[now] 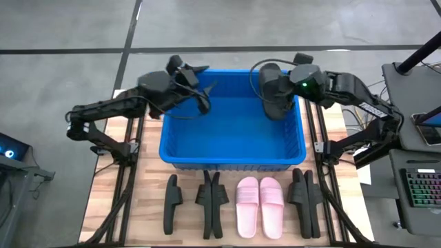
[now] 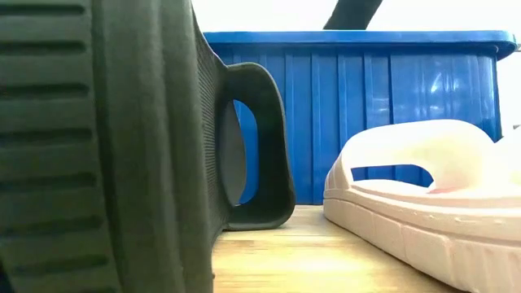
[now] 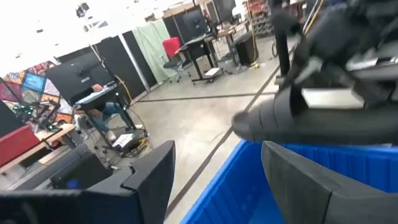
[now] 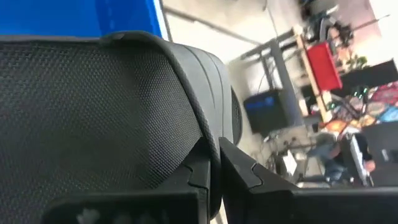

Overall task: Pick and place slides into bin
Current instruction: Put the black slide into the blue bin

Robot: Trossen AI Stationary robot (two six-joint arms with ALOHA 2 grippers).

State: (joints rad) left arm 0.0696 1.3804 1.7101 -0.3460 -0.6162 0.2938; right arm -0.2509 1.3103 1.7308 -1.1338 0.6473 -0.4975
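The high view looks straight down on the blue bin (image 1: pixel 233 141); the low view, at tabletop height, faces its wall (image 2: pixel 366 114).

bright even overhead light, blown-out whites behind the bin (image 2: pixel 350 114), motion-blurred wrist views, soft close foreground

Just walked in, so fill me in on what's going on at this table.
The right gripper holds a black slide over the blue bin, jaws clamped on it. The left gripper hangs over the bin's other end. The pink pair and other black slides wait on the table.
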